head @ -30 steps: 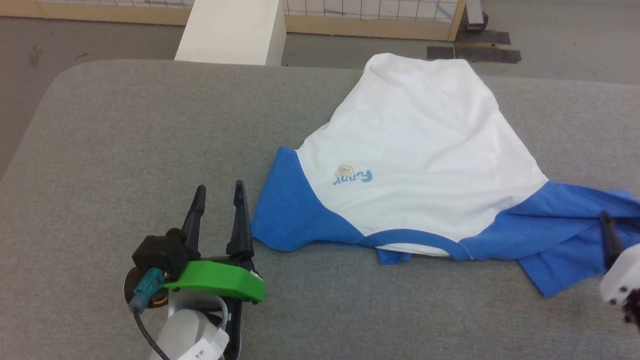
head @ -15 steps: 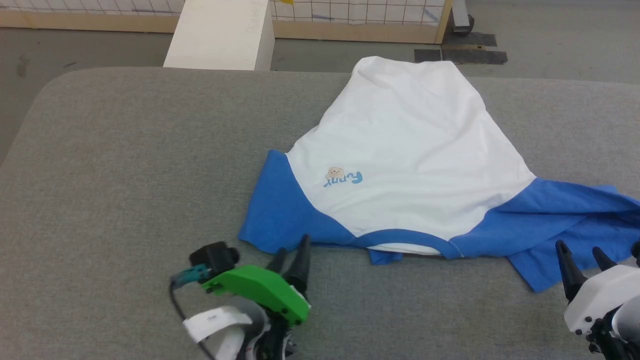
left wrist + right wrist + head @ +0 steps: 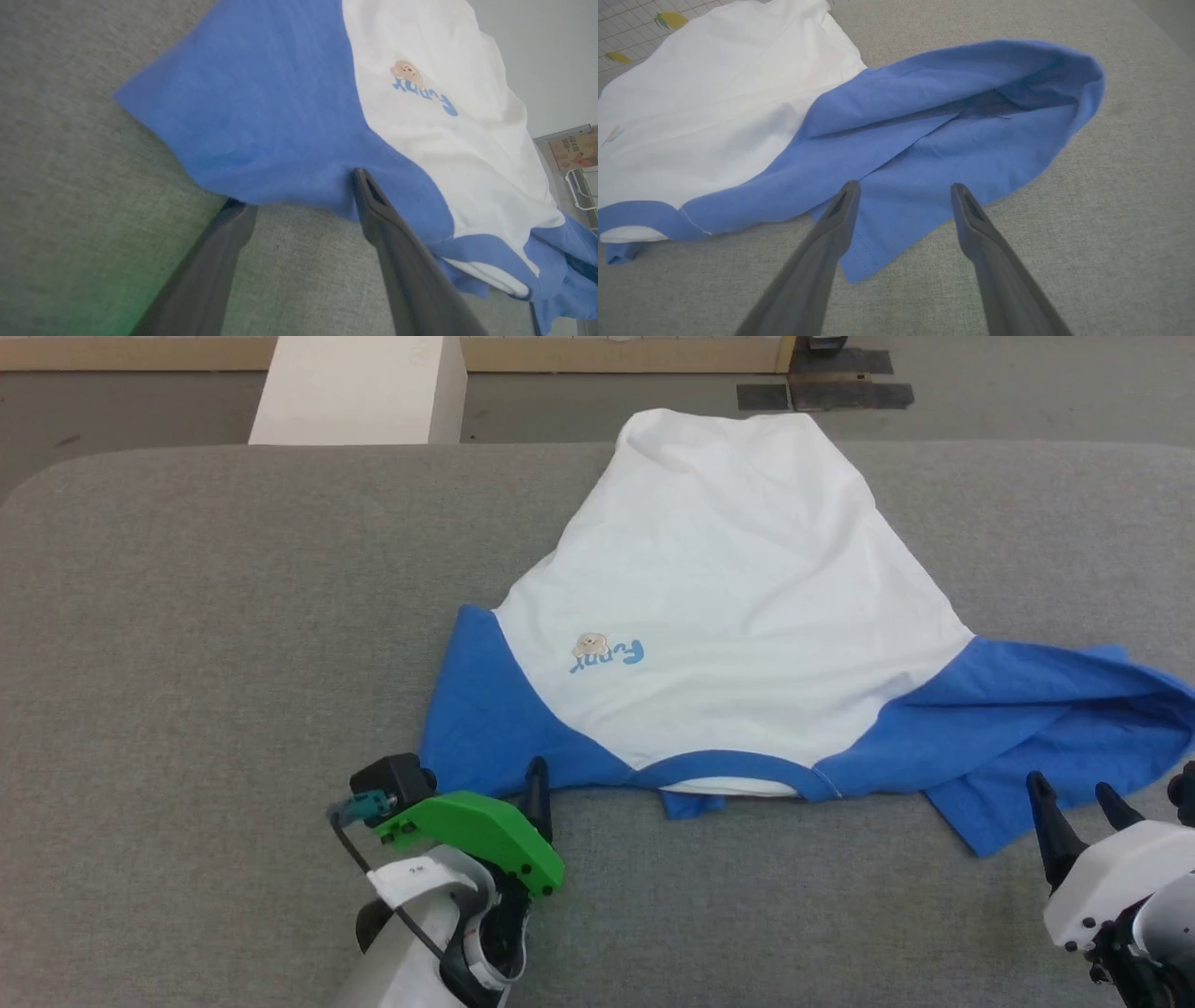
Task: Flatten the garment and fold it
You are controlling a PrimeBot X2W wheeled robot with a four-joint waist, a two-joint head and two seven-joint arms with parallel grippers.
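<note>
1. The garment (image 3: 728, 579) lies spread on the grey padded desk (image 3: 205, 616), right of its middle. The blue neckband faces the near edge, and the white hem runs just past the far edge.
2. Small blue lettering (image 3: 609, 655) with a tiny figure sits on the chest, near the left sleeve (image 3: 476, 719).
3. The left gripper (image 3: 296, 189) is at the near edge of that sleeve. Its jaws are spread: one fingertip is hidden under the blue cloth, the other rests on top of it.
4. The right sleeve (image 3: 1036, 709) is rumpled and folded over itself, its opening tucked beneath at the near left.
5. The right gripper (image 3: 1070, 787) is at that sleeve's near edge, jaws spread and pinching nothing. In the right wrist view both tips sit over the blue cloth.
6. A white block (image 3: 355, 387) stands on the floor beyond the desk, far left.
</note>
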